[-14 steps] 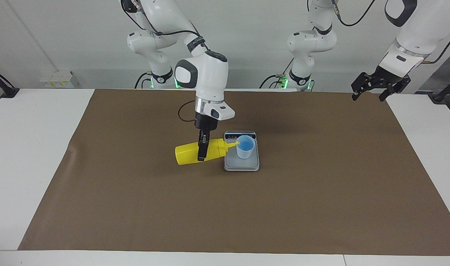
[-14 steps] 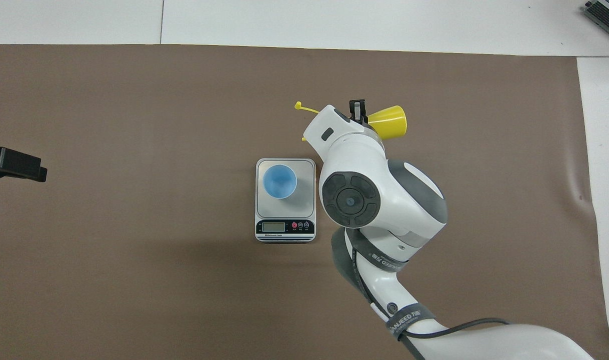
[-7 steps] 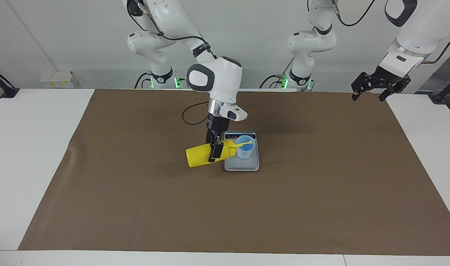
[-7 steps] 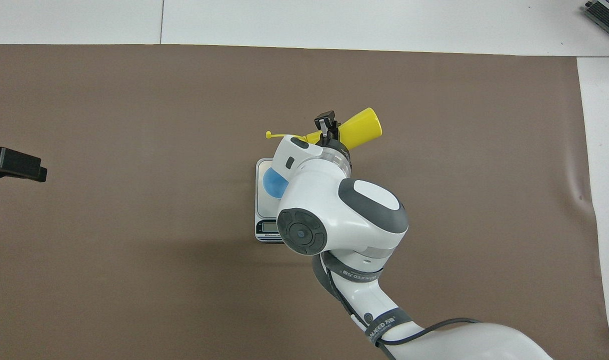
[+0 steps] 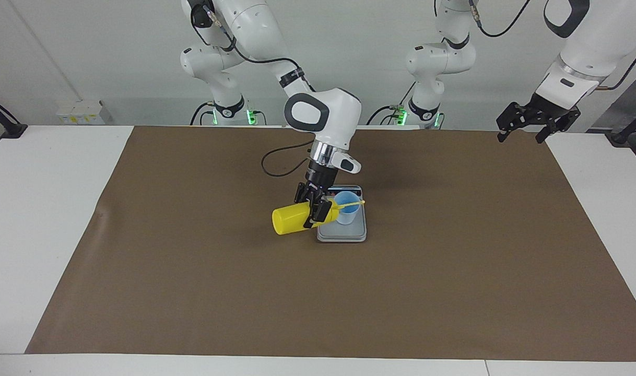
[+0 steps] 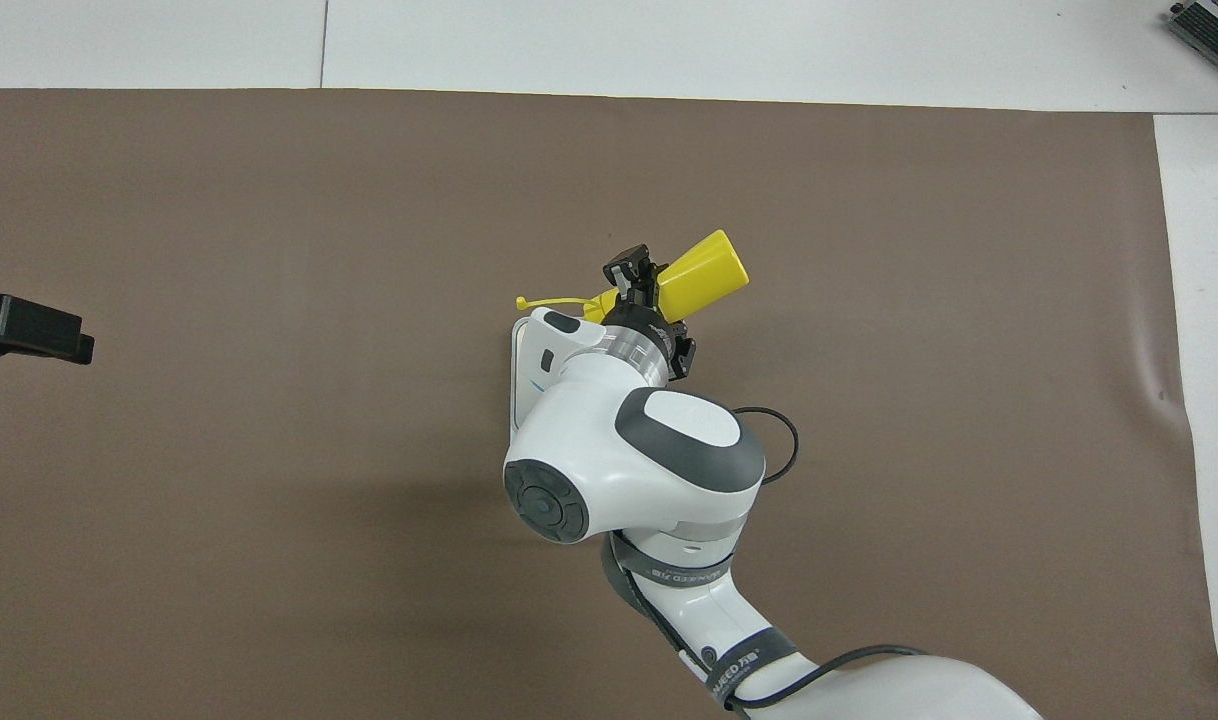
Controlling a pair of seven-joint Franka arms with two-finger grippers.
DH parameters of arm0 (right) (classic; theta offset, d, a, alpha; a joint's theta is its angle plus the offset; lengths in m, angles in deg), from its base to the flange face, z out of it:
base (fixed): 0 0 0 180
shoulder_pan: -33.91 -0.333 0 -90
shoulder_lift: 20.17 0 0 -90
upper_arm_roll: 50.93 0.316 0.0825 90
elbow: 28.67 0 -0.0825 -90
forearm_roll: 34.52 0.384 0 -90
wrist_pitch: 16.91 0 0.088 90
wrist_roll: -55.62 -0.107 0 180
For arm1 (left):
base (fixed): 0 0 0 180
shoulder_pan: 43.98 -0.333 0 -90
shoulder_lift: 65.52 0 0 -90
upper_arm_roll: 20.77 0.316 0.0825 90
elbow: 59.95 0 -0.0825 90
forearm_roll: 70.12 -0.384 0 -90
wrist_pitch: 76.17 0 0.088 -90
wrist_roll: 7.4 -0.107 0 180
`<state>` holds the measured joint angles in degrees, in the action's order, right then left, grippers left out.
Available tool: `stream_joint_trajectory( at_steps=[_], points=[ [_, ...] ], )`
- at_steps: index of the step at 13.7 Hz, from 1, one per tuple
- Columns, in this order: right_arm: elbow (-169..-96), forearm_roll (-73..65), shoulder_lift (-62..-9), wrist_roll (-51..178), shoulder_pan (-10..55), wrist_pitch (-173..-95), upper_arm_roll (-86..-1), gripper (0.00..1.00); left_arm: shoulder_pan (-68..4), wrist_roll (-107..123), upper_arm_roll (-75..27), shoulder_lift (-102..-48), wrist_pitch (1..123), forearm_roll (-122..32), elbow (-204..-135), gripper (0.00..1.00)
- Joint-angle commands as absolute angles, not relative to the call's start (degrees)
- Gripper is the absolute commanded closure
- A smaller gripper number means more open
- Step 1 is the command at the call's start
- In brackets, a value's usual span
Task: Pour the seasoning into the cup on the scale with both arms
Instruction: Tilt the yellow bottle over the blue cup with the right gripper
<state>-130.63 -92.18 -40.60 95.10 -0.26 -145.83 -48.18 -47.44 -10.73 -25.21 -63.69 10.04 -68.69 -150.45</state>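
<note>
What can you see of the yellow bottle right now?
The bottle is a yellow plastic squeeze cylinder with a domed nozzle top and a thin tethered cap strap. It is in the air, lying nearly on its side, with its nozzle end over the scale at the blue cup and its strap across the cup's rim. The right gripper is shut on it near the nozzle end.

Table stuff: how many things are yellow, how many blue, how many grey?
Yellow: 1, the bottle
Blue: 1, the cup
Grey: 1, the scale
Total: 3
</note>
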Motion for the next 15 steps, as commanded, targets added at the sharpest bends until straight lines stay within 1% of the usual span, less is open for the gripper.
stream_joint_trajectory(
  at_steps=[1, 15],
  points=[
    [-130.63, -94.81, -40.38, 93.41, -0.36, -144.8, -48.12, 1.0, -47.5, -10.3, -25.16, -62.35, 9.52, -69.59, -151.62, 0.0],
    [-131.5, -96.66, -40.21, 90.07, -0.28, -144.18, -48.03, 1.0, -47.59, -10.31, -25.16, -62.35, 9.52, -69.51, -151.62, 0.0]
  ],
)
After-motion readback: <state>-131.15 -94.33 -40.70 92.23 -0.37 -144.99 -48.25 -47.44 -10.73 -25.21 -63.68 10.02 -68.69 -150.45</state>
